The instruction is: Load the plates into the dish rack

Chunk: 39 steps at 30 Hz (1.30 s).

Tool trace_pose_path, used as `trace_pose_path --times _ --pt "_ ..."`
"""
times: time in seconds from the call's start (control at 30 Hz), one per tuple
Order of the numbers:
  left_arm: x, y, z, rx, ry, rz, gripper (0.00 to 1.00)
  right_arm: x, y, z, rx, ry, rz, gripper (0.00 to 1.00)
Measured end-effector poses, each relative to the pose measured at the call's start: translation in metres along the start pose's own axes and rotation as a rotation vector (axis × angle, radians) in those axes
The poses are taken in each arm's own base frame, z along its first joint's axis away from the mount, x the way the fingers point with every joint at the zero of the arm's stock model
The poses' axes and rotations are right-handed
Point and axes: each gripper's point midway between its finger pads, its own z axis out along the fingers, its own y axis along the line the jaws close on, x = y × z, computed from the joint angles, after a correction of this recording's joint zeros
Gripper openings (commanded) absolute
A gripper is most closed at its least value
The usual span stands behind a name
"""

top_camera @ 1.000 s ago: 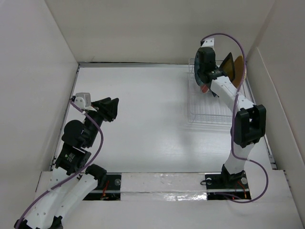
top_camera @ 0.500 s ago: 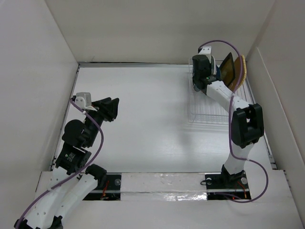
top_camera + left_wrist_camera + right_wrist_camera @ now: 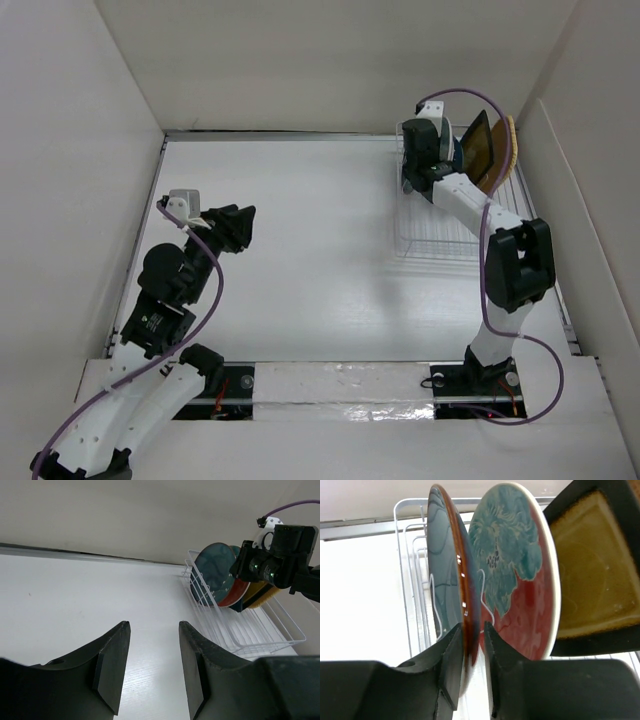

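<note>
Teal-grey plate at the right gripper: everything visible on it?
Round teal-grey plate, glossy glaze, darker wavy pattern, brown rim. It stands on edge in the dish rack, last in the row, beside the red flowered plate. The right gripper straddles its rim; whether the fingers press it is unclear.

The left arm [image 3: 160, 300] is held folded at the near left, elbow raised, with the left gripper [image 3: 236, 226] directed forward and to the right; its jaws are set well apart with nothing between them. The right arm [image 3: 505, 262] is extended to the far right, the forearm angled back toward the left and the right gripper [image 3: 472, 630] carried at its far end. Its jaws are parted only narrowly, and whether they are pressing cannot be determined.
</note>
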Motion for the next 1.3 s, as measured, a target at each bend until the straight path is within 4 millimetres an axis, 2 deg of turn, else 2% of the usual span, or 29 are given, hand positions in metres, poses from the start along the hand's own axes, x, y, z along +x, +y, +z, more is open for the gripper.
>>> trace_pose_path --times 0.17,0.33,0.37,0.43,0.47,0.5,0.6,0.73,0.8,0.87,0.93,1.0,1.13,1.2,1.3 --pt "0.004 0.0 0.002 -0.001 0.013 0.002 0.42 -0.002 0.0 0.0 -0.027 -0.001 0.035 0.33" --pt "0.01 0.002 0.005 -0.008 0.038 0.006 0.44 -0.018 -0.009 -0.013 -0.062 -0.032 0.086 0.53" --pt "0.011 0.002 0.005 -0.009 0.04 0.007 0.45 -0.027 -0.011 -0.018 -0.076 -0.049 0.102 0.62" --pt "0.012 0.003 0.005 -0.01 0.043 0.007 0.47 -0.046 -0.015 -0.034 -0.11 -0.098 0.145 0.7" --pt "0.012 0.002 0.005 -0.007 0.045 0.008 0.48 -0.055 -0.017 -0.046 -0.136 -0.125 0.164 0.95" --pt "0.012 0.001 0.005 -0.001 0.047 0.01 0.49 -0.064 -0.019 -0.058 -0.163 -0.152 0.191 1.0" --pt "0.014 -0.003 0.005 0.022 0.057 0.014 0.51 -0.094 -0.023 -0.11 -0.264 -0.255 0.258 1.0" --pt "0.019 -0.005 0.007 0.038 0.074 0.023 0.51 -0.132 -0.021 -0.201 -0.484 -0.437 0.38 1.0" --pt "0.019 -0.006 0.007 0.043 0.075 0.026 0.51 -0.144 -0.021 -0.242 -0.609 -0.522 0.444 1.0" --pt "0.018 -0.006 0.006 0.045 0.071 0.028 0.51 -0.147 -0.018 -0.27 -0.712 -0.573 0.488 1.0" --pt "0.015 -0.007 0.004 0.047 0.063 0.028 0.51 -0.145 -0.01 -0.285 -0.79 -0.589 0.501 1.0" --pt "0.011 -0.008 0.001 0.052 0.048 0.026 0.52 -0.14 0.003 -0.291 -0.84 -0.573 0.489 1.0" --pt "0.0 -0.011 -0.007 0.068 0.008 0.021 0.51 -0.112 0.036 -0.291 -0.906 -0.477 0.426 1.0" --pt "-0.007 -0.013 -0.01 0.081 -0.017 0.018 0.5 -0.102 0.04 -0.294 -0.919 -0.444 0.405 1.0" --pt "-0.009 -0.017 -0.012 0.102 -0.022 0.016 0.51 -0.1 0.033 -0.303 -0.926 -0.439 0.402 1.0"
